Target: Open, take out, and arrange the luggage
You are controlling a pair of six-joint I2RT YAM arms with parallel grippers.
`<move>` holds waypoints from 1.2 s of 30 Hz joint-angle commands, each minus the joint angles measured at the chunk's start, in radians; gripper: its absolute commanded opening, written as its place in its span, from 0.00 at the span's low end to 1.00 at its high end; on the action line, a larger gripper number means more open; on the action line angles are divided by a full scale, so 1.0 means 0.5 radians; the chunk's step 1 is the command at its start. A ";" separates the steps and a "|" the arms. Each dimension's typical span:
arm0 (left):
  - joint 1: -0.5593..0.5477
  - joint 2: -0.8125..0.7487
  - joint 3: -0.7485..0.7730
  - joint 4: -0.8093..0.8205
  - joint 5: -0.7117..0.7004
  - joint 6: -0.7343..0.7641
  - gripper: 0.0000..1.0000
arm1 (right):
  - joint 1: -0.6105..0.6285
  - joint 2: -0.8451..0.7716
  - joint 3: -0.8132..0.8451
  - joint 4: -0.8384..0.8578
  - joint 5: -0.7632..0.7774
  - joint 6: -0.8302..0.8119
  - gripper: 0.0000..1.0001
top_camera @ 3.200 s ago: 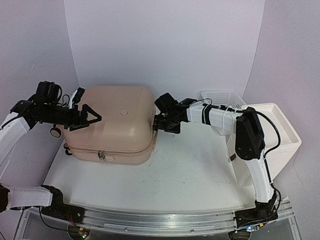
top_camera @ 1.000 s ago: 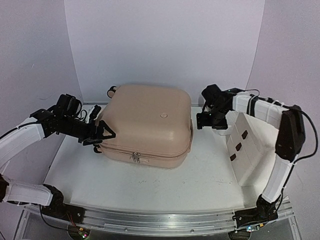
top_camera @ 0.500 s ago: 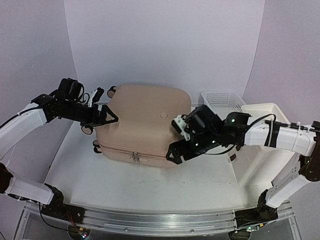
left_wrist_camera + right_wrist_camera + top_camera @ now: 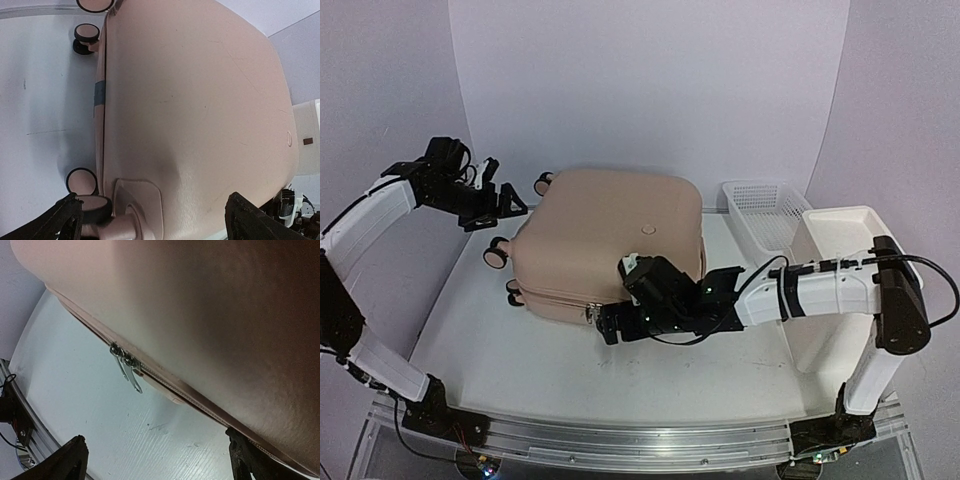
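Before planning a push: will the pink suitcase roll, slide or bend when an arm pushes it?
The luggage is probably stiff; its shell looks hard and smooth. It lies flat, wheels sticking out sideways, so it likely slides, not rolls.

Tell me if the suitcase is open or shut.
Shut. The suitcase lies flat, shells together; the zipper pulls sit side by side on a closed seam.

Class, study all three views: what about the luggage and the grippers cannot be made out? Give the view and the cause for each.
Inside of the luggage: every view; it lies closed.
Its far side and underside: top view; its own body hides them.
Far right end of the zipper: right wrist view; frame edge cuts it off.
Whether the right gripper touches the luggage: top view; too dark and small.
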 commanded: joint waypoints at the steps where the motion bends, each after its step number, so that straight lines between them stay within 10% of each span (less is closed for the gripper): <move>1: -0.012 0.254 0.178 0.090 0.195 0.030 0.99 | -0.256 -0.021 -0.020 0.106 0.156 0.058 0.98; 12: -0.157 0.260 -0.077 0.116 0.299 0.082 0.92 | -0.422 -0.092 -0.074 0.052 -0.060 -0.398 0.92; 20: -0.165 0.203 -0.086 0.112 0.283 0.093 0.92 | -0.347 -0.056 -0.286 0.441 0.226 -0.547 0.60; 36: -0.196 0.150 -0.129 0.101 0.294 0.105 0.90 | -0.197 0.181 -0.306 1.145 0.766 -0.780 0.47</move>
